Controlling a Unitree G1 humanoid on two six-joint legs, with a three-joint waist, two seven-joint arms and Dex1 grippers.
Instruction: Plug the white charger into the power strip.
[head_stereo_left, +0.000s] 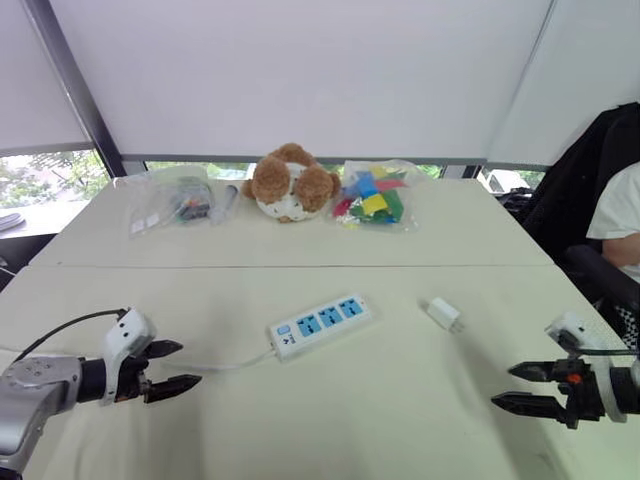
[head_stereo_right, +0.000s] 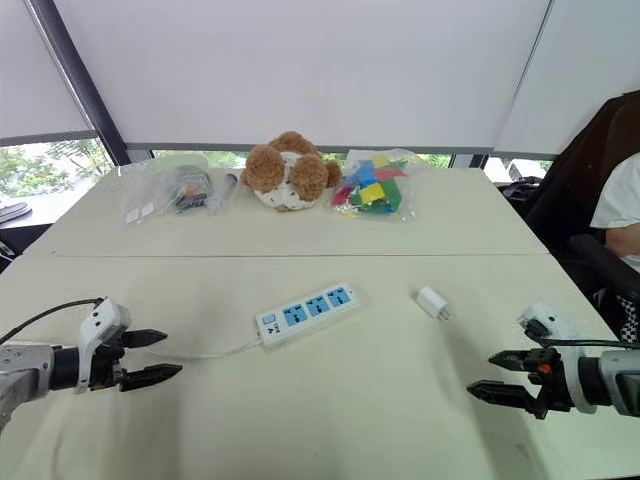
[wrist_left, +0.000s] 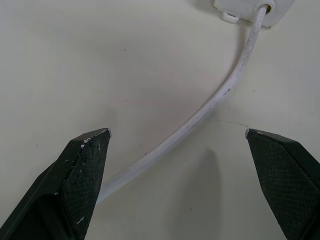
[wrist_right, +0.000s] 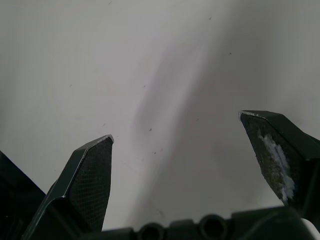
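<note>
One power strip (head_stereo_left: 320, 325) is lying flat, showing three blue sockets. One white charger (head_stereo_left: 443, 314) is sitting at its 3 o'clock. One brown plush toy (head_stereo_left: 291, 183) is resting at its 12 o'clock, with two clear bags flanking the toy: a bag of small items (head_stereo_left: 170, 200) at 9 o'clock and a bag of coloured blocks (head_stereo_left: 375, 195) at 3 o'clock. Two robot grippers are hovering, the left end effector (head_stereo_left: 190, 363) and the right end effector (head_stereo_left: 502, 385)

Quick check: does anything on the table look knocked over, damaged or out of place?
Nothing stands out. The power strip lies flat, sockets up with nothing plugged in, and the white charger lies loose on the table to its right, apart from it. The left gripper and right gripper are open and hold nothing.
</note>
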